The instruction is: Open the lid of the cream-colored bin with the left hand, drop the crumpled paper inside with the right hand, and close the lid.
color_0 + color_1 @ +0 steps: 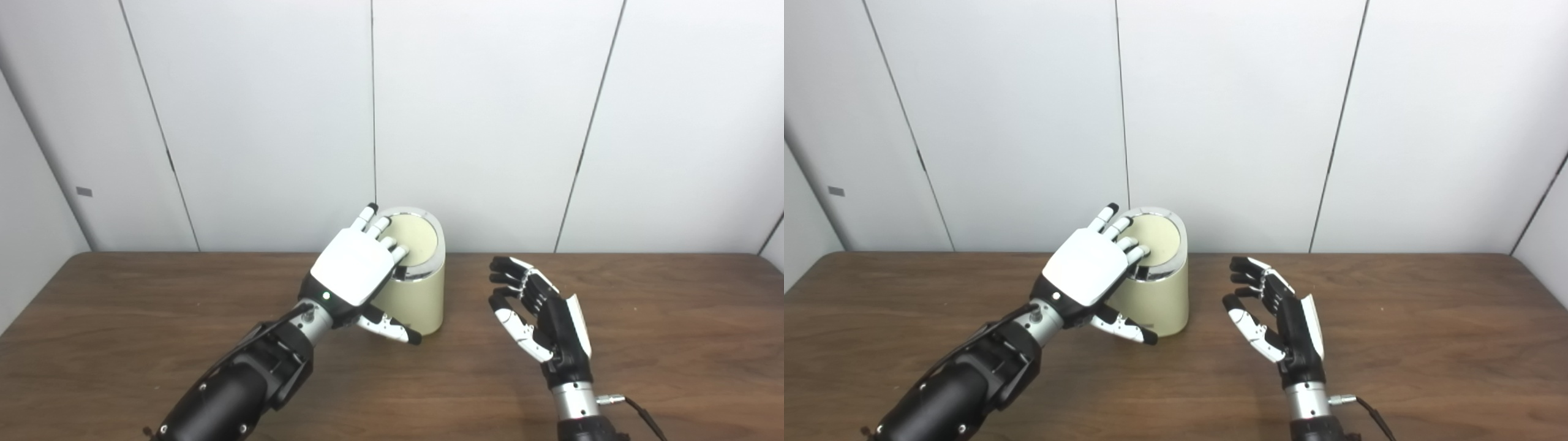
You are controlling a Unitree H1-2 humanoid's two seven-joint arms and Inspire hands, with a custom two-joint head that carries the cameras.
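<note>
My right hand (pixel 539 312) is nearest, hovering over the desk (pixel 643 343) with fingers apart and curled a bit, holding nothing. A little farther back my left hand (pixel 358 266) is palm-down, fingers (pixel 386 236) spread flat on the lid (pixel 416 239), thumb hanging at the front of the bin (pixel 419 300). Bin's mid-desk by the back wall (pixel 490 122), lid closed, just left of my right hand.
</note>
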